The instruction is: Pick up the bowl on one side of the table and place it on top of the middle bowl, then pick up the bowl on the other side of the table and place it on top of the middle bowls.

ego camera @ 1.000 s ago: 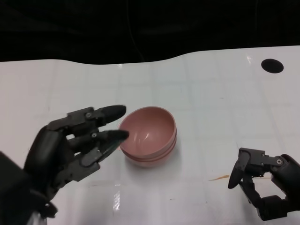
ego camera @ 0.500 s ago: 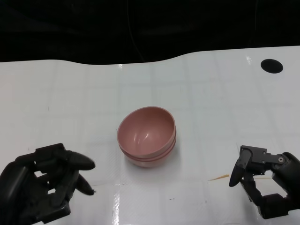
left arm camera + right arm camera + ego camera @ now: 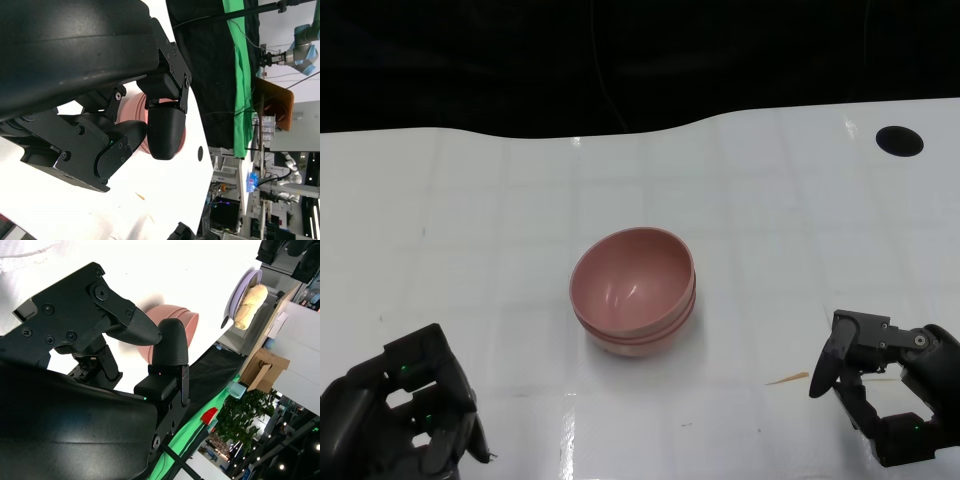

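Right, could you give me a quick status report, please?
Left hand empty, curled. Right hand empty. Bowls stacked mid-table. Nothing in the way.

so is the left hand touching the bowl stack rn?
Apart. The head view shows the left hand low at the table's near edge, with bare white table between it and the pink bowl stack.

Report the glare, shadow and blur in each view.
Head view: lamp glare streaks the white table near the left hand; the stacked pink bowls are sharp with a soft shadow. Left wrist view: the close-up hand fills the left part of the frame and hides most of the bowls. Right wrist view: the table is overexposed, the background room distorted.
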Robot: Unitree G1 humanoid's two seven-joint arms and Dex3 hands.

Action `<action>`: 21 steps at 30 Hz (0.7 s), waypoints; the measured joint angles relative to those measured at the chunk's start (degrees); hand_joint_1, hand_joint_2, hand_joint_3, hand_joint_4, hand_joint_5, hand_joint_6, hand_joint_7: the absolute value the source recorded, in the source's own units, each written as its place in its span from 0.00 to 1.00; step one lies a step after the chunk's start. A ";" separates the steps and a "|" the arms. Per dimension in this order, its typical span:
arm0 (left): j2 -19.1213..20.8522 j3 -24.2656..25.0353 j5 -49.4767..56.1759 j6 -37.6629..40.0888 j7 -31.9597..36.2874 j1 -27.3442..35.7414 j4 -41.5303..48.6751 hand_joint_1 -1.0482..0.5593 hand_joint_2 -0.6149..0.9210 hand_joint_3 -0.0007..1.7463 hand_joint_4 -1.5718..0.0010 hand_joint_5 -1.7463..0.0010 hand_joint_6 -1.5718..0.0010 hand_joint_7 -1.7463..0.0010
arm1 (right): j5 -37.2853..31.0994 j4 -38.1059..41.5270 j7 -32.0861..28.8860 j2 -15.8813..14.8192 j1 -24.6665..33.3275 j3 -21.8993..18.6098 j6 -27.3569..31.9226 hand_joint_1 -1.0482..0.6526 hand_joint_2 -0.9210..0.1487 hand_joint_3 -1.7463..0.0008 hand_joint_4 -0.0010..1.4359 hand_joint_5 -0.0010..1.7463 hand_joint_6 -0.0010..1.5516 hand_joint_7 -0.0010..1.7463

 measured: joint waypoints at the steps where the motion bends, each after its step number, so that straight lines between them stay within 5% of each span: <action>1: -0.01 0.00 0.00 -0.02 0.00 -0.15 0.19 0.62 0.74 0.72 0.48 0.00 0.56 0.00 | -0.01 0.00 -0.10 0.05 0.01 0.04 0.00 0.56 0.38 0.30 0.63 1.00 0.46 0.98; 21: -0.51 -0.70 1.22 0.88 0.19 -1.55 0.27 0.62 0.75 0.71 0.49 0.00 0.55 0.04 | -1.77 0.81 -1.44 0.07 -0.01 -0.05 -1.29 0.57 0.37 0.32 0.62 1.00 0.45 0.98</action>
